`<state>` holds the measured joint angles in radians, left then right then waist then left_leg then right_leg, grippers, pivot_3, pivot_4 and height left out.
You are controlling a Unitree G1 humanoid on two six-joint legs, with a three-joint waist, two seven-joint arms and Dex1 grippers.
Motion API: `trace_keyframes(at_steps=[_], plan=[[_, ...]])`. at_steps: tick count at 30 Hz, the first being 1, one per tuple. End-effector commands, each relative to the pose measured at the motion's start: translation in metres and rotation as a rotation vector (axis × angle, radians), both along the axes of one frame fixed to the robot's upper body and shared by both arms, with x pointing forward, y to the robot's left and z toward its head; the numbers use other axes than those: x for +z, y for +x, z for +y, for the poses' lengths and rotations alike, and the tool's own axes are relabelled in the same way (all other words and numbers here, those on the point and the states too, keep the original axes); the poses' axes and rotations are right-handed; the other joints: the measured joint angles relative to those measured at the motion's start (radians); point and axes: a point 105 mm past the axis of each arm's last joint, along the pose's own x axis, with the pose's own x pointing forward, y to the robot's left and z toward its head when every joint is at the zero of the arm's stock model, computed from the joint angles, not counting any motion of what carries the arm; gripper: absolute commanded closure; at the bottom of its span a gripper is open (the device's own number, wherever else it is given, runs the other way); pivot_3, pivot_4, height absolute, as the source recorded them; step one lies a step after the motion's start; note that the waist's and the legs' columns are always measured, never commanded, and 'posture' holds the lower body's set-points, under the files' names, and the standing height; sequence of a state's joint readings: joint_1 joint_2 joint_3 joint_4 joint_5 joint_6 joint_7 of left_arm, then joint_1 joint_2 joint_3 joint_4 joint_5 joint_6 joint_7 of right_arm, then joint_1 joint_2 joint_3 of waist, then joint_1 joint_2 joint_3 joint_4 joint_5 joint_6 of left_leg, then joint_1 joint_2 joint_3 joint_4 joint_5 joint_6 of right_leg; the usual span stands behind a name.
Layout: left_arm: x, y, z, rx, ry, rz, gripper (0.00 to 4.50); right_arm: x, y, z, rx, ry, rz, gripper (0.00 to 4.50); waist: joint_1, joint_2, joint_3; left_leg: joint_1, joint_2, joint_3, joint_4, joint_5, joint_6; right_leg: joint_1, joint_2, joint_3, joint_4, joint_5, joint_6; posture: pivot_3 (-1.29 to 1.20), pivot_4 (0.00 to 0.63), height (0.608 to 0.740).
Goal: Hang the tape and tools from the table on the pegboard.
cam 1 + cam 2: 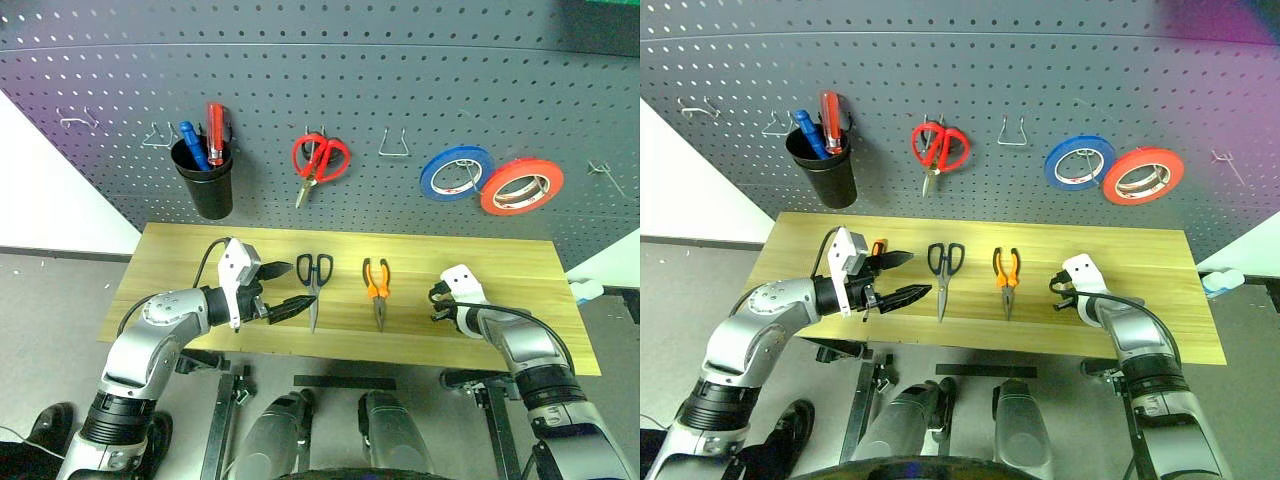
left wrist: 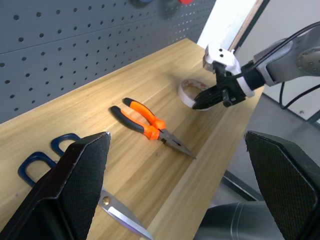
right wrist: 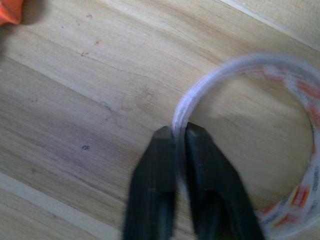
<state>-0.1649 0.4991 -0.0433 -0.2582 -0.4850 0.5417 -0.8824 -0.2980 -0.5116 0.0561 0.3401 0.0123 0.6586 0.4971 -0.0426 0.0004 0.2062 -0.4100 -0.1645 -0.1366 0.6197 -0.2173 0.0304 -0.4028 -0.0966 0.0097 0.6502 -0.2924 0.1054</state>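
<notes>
Up close from the wrist, right claw (image 3: 175, 137) pinches tape (image 3: 240, 70) rim.

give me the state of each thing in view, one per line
tape: on the table, rim pinched by right gripper
right gripper: shut on tape
left gripper: open, holding nothing
dark scissors: flat on table, blades closed
pliers: flat on table, closed
red scissors: hung on pegboard
</notes>
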Motion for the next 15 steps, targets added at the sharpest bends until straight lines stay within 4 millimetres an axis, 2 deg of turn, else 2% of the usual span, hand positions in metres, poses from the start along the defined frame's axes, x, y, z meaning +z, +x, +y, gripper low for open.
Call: trace_keyframes(at_steps=[1,4,8,15], plan=[[0.011,-0.002,0.002,-0.001,-0.011,-0.036,0.00,0.005,0.004,-0.003,0.004,-0.029,-0.026,4.47,0.000,0.000,0.000,0.000,0.000,0.000,0.000,0.000,0.000,0.000,0.000,0.000,0.000,0.000,0.000,-0.09,0.216,0.740],[0.012,-0.003,0.002,-0.009,-0.027,-0.026,0.00,0.007,0.007,-0.004,0.004,-0.030,-0.048,4.47,0.001,0.000,0.000,0.000,0.000,0.000,0.000,0.000,0.000,0.000,0.000,0.000,0.000,0.000,0.000,-0.09,0.209,0.740],[0.014,-0.005,0.008,-0.016,-0.015,-0.034,0.00,0.018,0.009,-0.003,-0.024,0.078,-0.116,4.47,0.001,0.000,0.000,0.000,0.000,0.000,-0.001,0.000,0.000,-0.001,0.000,0.000,0.000,0.000,0.000,-0.10,0.194,0.740],[0.023,-0.016,0.013,-0.086,-0.022,-0.047,0.00,0.034,-0.001,-0.011,-0.095,0.285,-0.254,4.47,0.003,0.001,0.000,0.000,0.000,0.001,-0.003,0.001,-0.002,0.000,0.000,0.001,0.000,0.000,0.000,-0.11,0.158,0.740]])
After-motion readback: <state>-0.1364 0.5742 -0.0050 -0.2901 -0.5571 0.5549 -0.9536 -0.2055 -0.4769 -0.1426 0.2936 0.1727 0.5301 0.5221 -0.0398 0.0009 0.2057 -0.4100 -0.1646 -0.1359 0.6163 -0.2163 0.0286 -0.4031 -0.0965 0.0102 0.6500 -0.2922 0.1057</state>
